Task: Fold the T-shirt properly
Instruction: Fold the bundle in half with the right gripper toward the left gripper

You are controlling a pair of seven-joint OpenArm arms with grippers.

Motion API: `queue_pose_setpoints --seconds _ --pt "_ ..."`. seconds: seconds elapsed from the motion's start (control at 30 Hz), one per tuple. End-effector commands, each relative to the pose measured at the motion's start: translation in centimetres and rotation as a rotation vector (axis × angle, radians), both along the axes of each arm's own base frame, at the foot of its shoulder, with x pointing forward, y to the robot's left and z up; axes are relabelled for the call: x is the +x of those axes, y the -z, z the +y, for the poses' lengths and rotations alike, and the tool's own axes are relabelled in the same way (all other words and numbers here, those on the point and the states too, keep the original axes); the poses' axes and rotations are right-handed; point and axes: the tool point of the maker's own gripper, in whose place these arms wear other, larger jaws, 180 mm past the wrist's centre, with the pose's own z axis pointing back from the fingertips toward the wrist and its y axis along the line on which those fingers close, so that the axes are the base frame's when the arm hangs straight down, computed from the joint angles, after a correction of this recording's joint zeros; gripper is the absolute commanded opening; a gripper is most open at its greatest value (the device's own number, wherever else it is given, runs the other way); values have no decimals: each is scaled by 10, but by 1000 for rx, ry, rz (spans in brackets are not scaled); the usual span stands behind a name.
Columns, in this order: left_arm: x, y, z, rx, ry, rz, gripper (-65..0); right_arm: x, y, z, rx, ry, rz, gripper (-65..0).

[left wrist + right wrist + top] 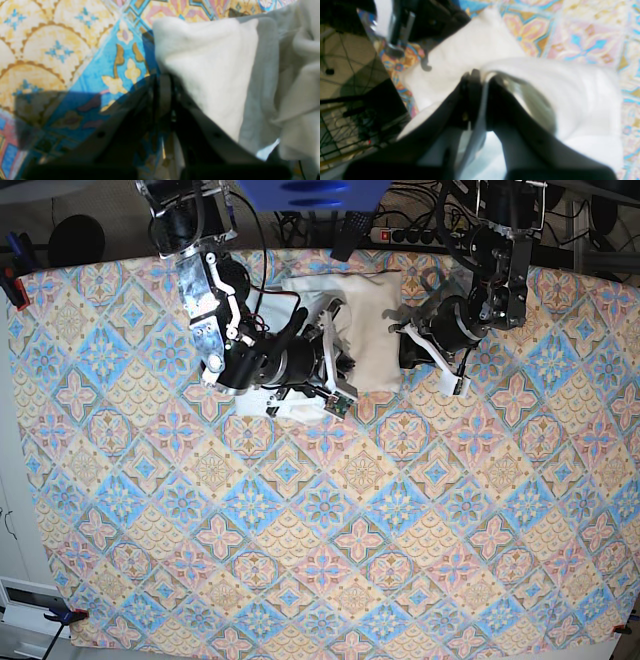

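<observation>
The T-shirt (366,320) lies as a plain white bunched bundle at the back middle of the table, with no print showing. My left gripper (403,338) is at its right edge. In the left wrist view its fingers (163,77) are shut on a fold of the white T-shirt (207,62), which drapes to the right. My right gripper (333,372) is over the bundle's middle. In the right wrist view it (481,77) is shut on a thin edge of the T-shirt (475,47), and the cloth billows over the right finger.
A tablecloth (320,510) patterned in blue, pink and yellow covers the whole table. Cables and a power strip (398,235) run along the back edge. Past the table edge, the right wrist view shows floor and wire racks (345,125).
</observation>
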Motion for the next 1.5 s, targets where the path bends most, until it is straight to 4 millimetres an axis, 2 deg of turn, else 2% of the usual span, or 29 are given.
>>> queue_pose_setpoints --seconds 0.0,0.13,0.2,0.3,0.43,0.63,0.9,0.97,1.03,1.17,1.3,1.37,1.47 --pt "-16 18 9 92 26 96 -630 8 -13 8 44 -7 -34 -647" --pt "-13 17 9 93 24 91 -630 -1 -4 2 -1 -51 -22 -636" --pt "-13 17 9 93 24 91 -630 2 -5 0 -22 -70 -34 -622" --pt "-13 17 4 82 23 91 -630 5 -15 12 15 -105 -48 -617" --pt "-13 16 -2 67 18 91 -630 -3 -7 19 5 -147 -18 -617" --pt "-12 16 -9 53 14 90 -630 -5 -13 33 -7 -222 -49 -610" --pt "2 10 -10 50 12 64 -630 1 -19 38 -12 -249 -81 -408" --pt "5 10 -8 57 -3 65 -630 1 -21 38 -13 -250 -86 -378" --pt "8 9 -6 65 -20 67 -630 2 -24 38 -11 -251 -95 -376" --pt "9 9 -4 67 -21 66 -630 13 -34 20 -24 -221 -149 -376" --pt "9 9 -1 72 -21 67 -630 47 -52 -20 -24 -69 -209 -376" --pt "9 8 3 78 -21 64 -630 59 -50 -44 -49 -6 -212 -376" --pt "5 8 7 86 -21 66 -630 64 -43 -52 -41 23 -200 -403"
